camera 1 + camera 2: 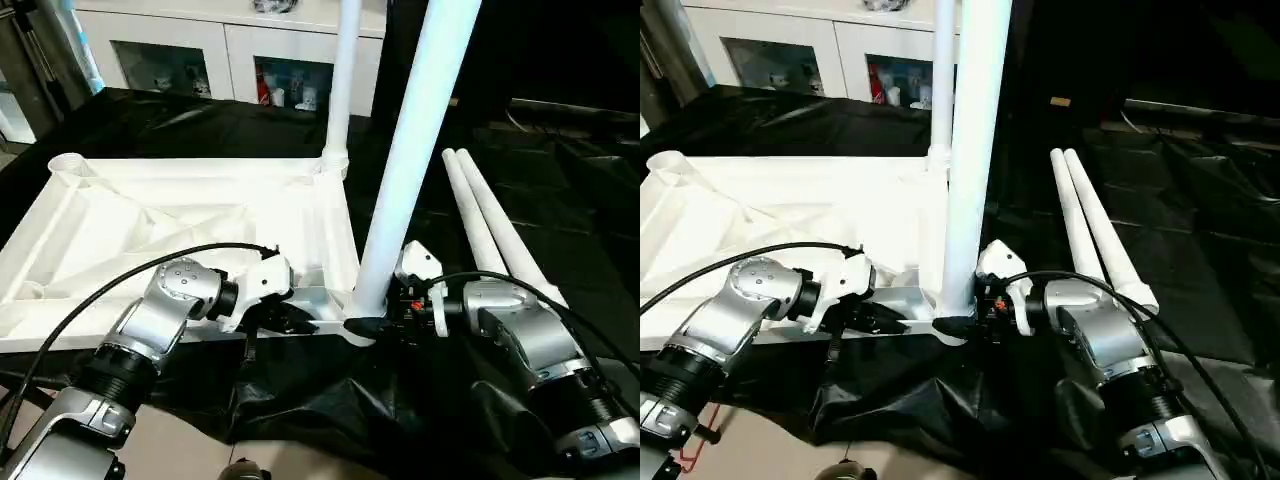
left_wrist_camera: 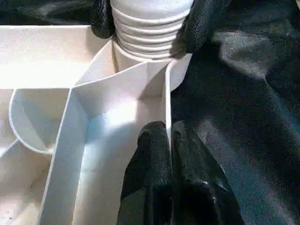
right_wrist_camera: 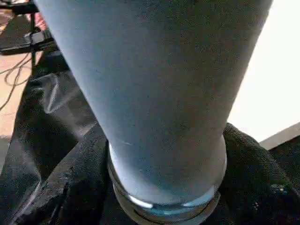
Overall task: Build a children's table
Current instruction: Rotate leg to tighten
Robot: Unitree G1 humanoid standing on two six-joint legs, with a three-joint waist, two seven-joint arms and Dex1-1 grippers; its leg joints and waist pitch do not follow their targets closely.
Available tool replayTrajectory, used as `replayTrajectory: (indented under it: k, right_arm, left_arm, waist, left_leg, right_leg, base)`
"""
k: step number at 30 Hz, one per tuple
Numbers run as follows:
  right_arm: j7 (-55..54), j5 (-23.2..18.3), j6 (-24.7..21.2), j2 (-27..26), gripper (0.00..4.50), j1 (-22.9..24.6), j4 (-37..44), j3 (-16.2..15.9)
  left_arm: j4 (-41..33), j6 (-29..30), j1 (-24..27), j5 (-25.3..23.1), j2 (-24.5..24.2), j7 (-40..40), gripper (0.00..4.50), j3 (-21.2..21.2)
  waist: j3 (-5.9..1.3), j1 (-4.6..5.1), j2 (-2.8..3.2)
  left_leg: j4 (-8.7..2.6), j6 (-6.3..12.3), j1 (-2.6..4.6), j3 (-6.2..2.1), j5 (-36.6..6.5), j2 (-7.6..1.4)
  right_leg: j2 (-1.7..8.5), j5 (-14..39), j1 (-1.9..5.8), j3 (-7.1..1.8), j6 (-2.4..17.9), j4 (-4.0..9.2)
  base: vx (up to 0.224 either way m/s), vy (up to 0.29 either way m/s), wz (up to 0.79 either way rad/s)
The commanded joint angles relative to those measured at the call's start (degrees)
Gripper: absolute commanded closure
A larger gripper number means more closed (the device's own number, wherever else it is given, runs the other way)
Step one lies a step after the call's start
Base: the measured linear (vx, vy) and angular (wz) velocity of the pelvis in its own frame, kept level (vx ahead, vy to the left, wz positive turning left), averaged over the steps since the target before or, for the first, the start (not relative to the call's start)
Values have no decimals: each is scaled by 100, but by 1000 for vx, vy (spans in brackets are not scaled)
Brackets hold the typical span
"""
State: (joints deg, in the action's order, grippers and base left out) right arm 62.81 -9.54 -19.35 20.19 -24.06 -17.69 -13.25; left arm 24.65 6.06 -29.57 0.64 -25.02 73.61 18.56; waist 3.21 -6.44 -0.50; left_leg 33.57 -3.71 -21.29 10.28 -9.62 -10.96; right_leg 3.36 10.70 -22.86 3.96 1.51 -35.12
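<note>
Head views: the white plastic ribbed table top (image 1: pixel 150 220) is seen lying underside-up on black cloth (image 1: pixel 300 390). Two white tapered legs (image 1: pixel 400 170) are standing in corner sockets; two loose legs (image 1: pixel 490 215) are lying beside it, yet to be fitted.

Left wrist view: the left gripper (image 2: pixel 168 145) is pinched shut on a thin rib.

Right wrist view: the right gripper (image 1: pixel 975 318) is parted around the near leg's base; a firm grip cannot be told.

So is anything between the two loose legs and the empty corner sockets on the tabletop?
Yes. The near upright leg and the right pincer at its base stand between the loose legs and the tabletop. The far-left socket is open.
</note>
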Motion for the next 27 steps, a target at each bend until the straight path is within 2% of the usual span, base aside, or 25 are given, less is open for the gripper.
replayTrajectory:
  k: [1,4,6,8,9,11,13,15,17,19,20,23,24,27]
  right_arm:
    - [-474,-18,36,-262,164,-3,-243,99]
    - [-1247,61,157,-644,165,-138,-698,340]
    - [-1984,104,191,-1002,167,-340,-1153,543]
    - [-2257,113,211,-1141,168,-419,-1324,621]
    - [-2722,157,256,-1373,168,-546,-1584,715]
    - [-3432,239,406,-1721,168,-762,-1999,829]
    - [-3757,290,478,-1849,168,-859,-2176,877]
    - [-4394,512,865,-2144,168,-1109,-2644,869]
    - [-4400,610,1059,-2210,168,-1168,-2747,788]
    - [-4238,533,1178,-2293,100,-1221,-2838,860]
    - [-4200,514,1197,-2307,101,-1231,-2857,885]
    - [-3845,448,1227,-2261,88,-1212,-2782,879]
    - [-3679,484,1237,-2185,59,-1188,-2717,789]
    - [-3089,571,1292,-1927,49,-1096,-2512,520]
  left_arm:
    - [-24,49,-144,142,272,-254,450,-105]
    - [292,200,-365,7,490,-838,450,-218]
    - [603,258,-594,-86,700,-1306,450,-298]
    - [722,274,-684,-126,781,-1479,450,-321]
    - [912,381,-831,-175,928,-1821,450,-383]
    - [1207,499,-1059,-240,1171,-2339,450,-474]
    - [1318,529,-1144,-264,1265,-2523,450,-505]
    - [1562,518,-1335,-311,1542,-2912,450,-556]
    - [1603,441,-1363,-340,1631,-2953,450,-521]
    - [1646,336,-1359,-351,1704,-2927,450,-473]
    - [1655,318,-1358,-351,1716,-2917,450,-469]
    - [1512,178,-1224,-331,1664,-2629,450,-375]
    - [1429,142,-1159,-305,1615,-2486,450,-340]
    - [1219,57,-982,-237,1459,-2081,450,-254]
  waist:
    - [-354,25,-29]
    - [-343,67,-29]
    - [-344,96,-32]
    - [-363,135,-28]
    - [-369,142,-27]
    - [-378,149,-16]
    - [-386,147,-6]
    - [-392,144,-18]
    - [-406,134,-11]
    - [-415,121,-15]
    - [-410,124,-21]
    - [-394,123,-15]
    - [-387,121,-23]
    - [-388,125,-15]
  left_leg:
    - [-385,131,86,-80,-1239,-250]
    - [-401,-7,113,-103,-1449,-234]
    - [-407,-21,106,-109,-1447,-236]
    - [-392,-45,109,-104,-1376,-213]
    - [-395,-44,76,-111,-1273,-217]
    - [-384,-43,98,-98,-1211,-218]
    - [-382,-61,102,-94,-1144,-215]
    - [-379,-25,96,-86,-1100,-216]
    - [-379,-9,85,-89,-1018,-216]
    - [-368,115,78,-81,-894,-221]
    - [-369,145,67,-81,-870,-219]
    - [-374,191,75,-78,-1008,-221]
    - [-379,191,78,-81,-1060,-221]
    - [-380,183,74,-82,-1098,-232]
  right_leg:
    - [519,1674,240,-308,919,479]
    - [528,2128,232,-297,827,531]
    - [530,2144,237,-305,803,530]
    - [530,2058,232,-308,835,520]
    - [538,1935,267,-304,842,500]
    - [524,1743,241,-313,885,487]
    - [525,1550,252,-315,956,472]
    - [525,1353,251,-317,998,454]
    - [523,1155,279,-312,1027,428]
    - [521,790,297,-316,1087,396]
    - [520,738,304,-315,1102,389]
    - [527,918,305,-311,1113,421]
    - [531,1071,302,-311,1081,437]
    - [530,1131,307,-316,1055,443]
  base:
    - [0,0,0]
    - [0,0,0]
    - [0,0,0]
    - [0,0,0]
    - [0,0,0]
    - [0,0,0]
    - [0,0,0]
    - [0,0,0]
    - [0,0,0]
    - [0,0,0]
    - [0,0,0]
    - [0,0,0]
    - [0,0,0]
    - [0,0,0]
